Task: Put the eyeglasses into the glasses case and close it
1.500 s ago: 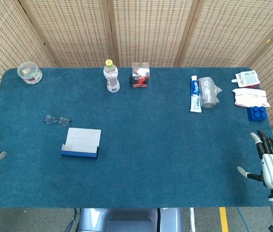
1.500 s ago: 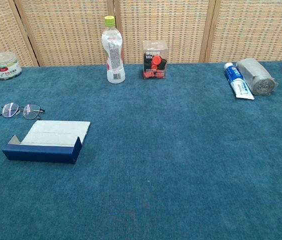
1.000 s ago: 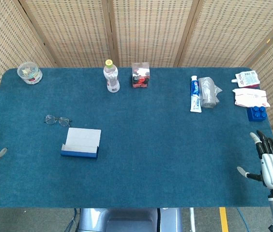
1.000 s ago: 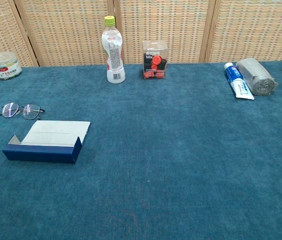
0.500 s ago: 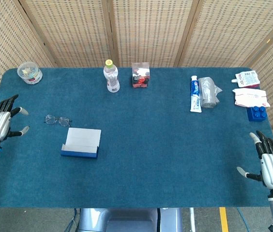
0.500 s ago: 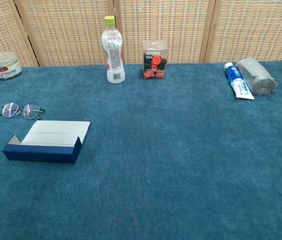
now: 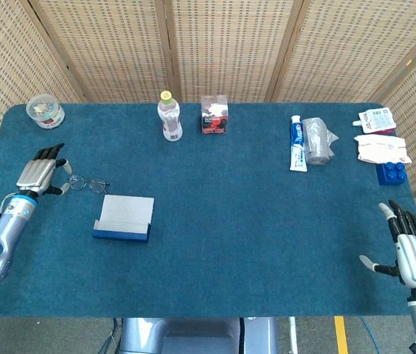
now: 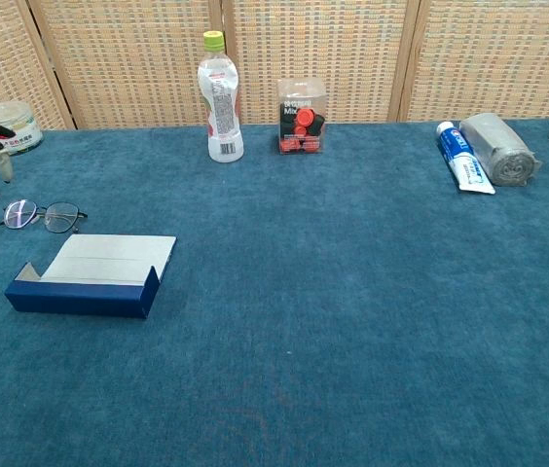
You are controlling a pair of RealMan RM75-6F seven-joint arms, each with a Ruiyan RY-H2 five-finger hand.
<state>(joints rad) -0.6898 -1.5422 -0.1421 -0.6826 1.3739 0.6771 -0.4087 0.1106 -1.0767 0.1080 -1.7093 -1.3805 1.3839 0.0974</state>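
1. The left robot hand point(image 7: 40, 174) hovered at the counter's point(image 7: 252, 221) 9 o'clock edge with its fingers spread and nothing in them, just beside the eyeglasses point(image 7: 88, 183).
2. A round clear tub point(image 7: 45, 110) stood in the 10 o'clock corner of the counter.
3. The eyeglasses lay folded on the blue cloth, lenses down, at 10 o'clock of the glasses case point(image 7: 124, 218) and apart from it.
4. The glasses case sat open, its pale lid flat and its dark blue front wall facing the robot.
5. A plastic bottle point(image 7: 169, 116) with a yellow cap stood upright near 12 o'clock, with a clear box point(image 7: 214, 113) of red and black pieces just beside it.
6. A toothpaste tube point(image 7: 297, 142) lay touching a grey roll point(image 7: 317, 140) toward 2 o'clock.
7. White packets point(image 7: 380, 147) and a blue brick point(image 7: 390, 172) rested near the 3 o'clock edge.
8. The right robot hand point(image 7: 411, 251) was at 4 o'clock, fingers spread, holding nothing.
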